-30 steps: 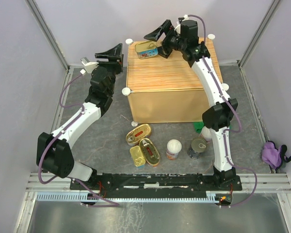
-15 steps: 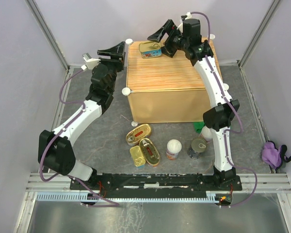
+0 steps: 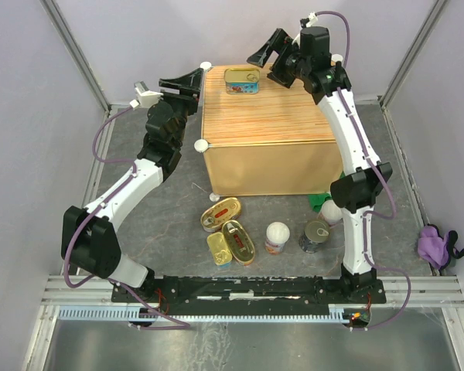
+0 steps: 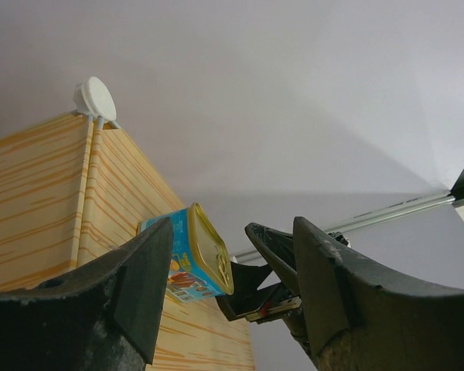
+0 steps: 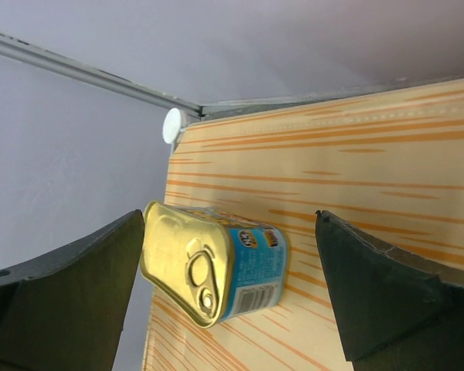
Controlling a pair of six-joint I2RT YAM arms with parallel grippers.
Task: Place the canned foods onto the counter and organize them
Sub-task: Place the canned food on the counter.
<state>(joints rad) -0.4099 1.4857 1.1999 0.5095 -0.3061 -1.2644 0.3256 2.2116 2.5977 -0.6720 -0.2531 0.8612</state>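
One rectangular gold-lidded tin with a blue label lies on the striped top of the counter, near its back left corner. My right gripper hovers open just to the right of it. In the right wrist view the tin sits free between the wide-spread fingers of the right gripper, touching neither. My left gripper is open and empty beside the counter's left edge. Its wrist view looks across the counter at the tin, with the left gripper in front.
On the grey floor in front of the counter lie two oval tins, a rectangular tin, a white-lidded cylinder and a dark cylinder. A green cloth lies by the right arm. A purple object rests far right.
My right gripper has moved right, away from the tin, which now lies flat on the counter by itself. The left gripper has shifted slightly to the right.
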